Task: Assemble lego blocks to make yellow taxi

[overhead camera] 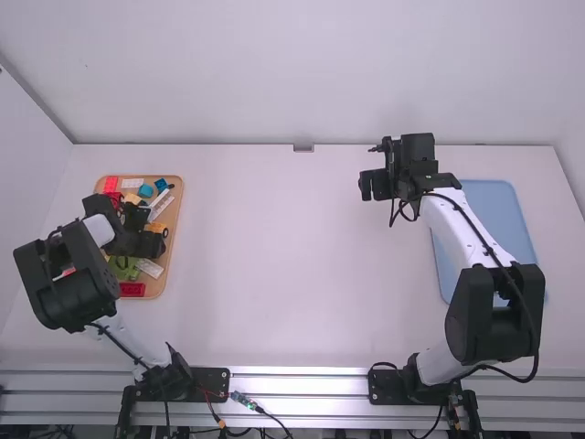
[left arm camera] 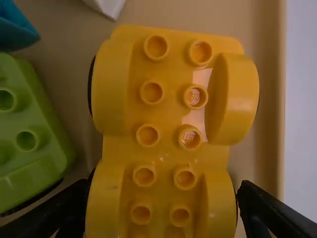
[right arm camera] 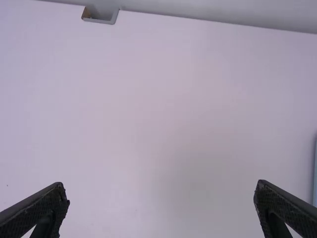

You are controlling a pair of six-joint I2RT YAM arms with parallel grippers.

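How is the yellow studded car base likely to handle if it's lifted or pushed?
The yellow studded car base looks moulded in plastic, so it should stay stiff. Dark wheel edges peek past its rounded fenders, so a nudge may set it rolling.

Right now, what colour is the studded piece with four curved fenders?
Yellow; the studded piece shows best in the left wrist view.

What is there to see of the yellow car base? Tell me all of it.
The yellow car base sits studs up in the tan tray, beside a green block. It looks like glossy plastic, with paired hollow round studs between four curved fenders, dark wheel edges showing outside them. Whether the left gripper touches it, I cannot tell.
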